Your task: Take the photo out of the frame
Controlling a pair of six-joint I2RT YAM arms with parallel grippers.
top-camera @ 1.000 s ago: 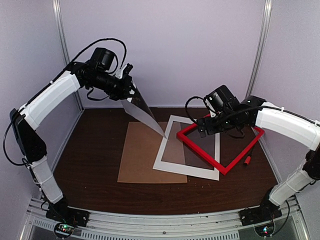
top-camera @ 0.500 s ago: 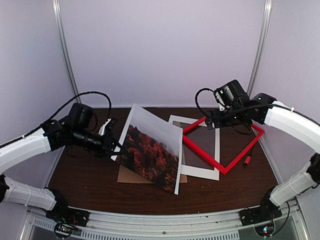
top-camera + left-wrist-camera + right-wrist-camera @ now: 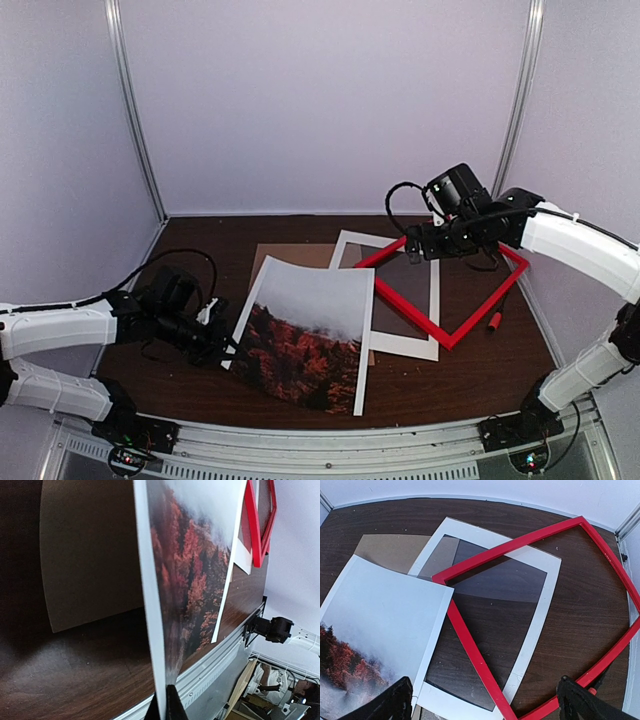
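Observation:
The photo (image 3: 310, 335), misty sky above red-orange trees with white side borders, lies face up over the front middle of the table. My left gripper (image 3: 222, 338) is low at its left edge and shut on the white border; the left wrist view shows the photo (image 3: 190, 580) edge-on running away from the pinched jaws (image 3: 165, 707). The red frame (image 3: 400, 304) lies at the right, without the photo in it. My right gripper (image 3: 415, 245) hovers open above the frame's far left side. In the right wrist view its fingertips (image 3: 400, 700) straddle the frame (image 3: 470, 650) beside the photo (image 3: 385, 610).
A white mat (image 3: 400, 345) with a window lies under the frame, also in the right wrist view (image 3: 540, 610). A brown backing board (image 3: 290, 255) lies under the photo's far part. A small red object (image 3: 494, 322) sits by the frame's right edge. A metal rail (image 3: 330, 440) lines the front.
My left arm swung the photo down from high at the back left to low over the front of the table, picture side up. The right gripper rose slightly and stayed open over the frame.

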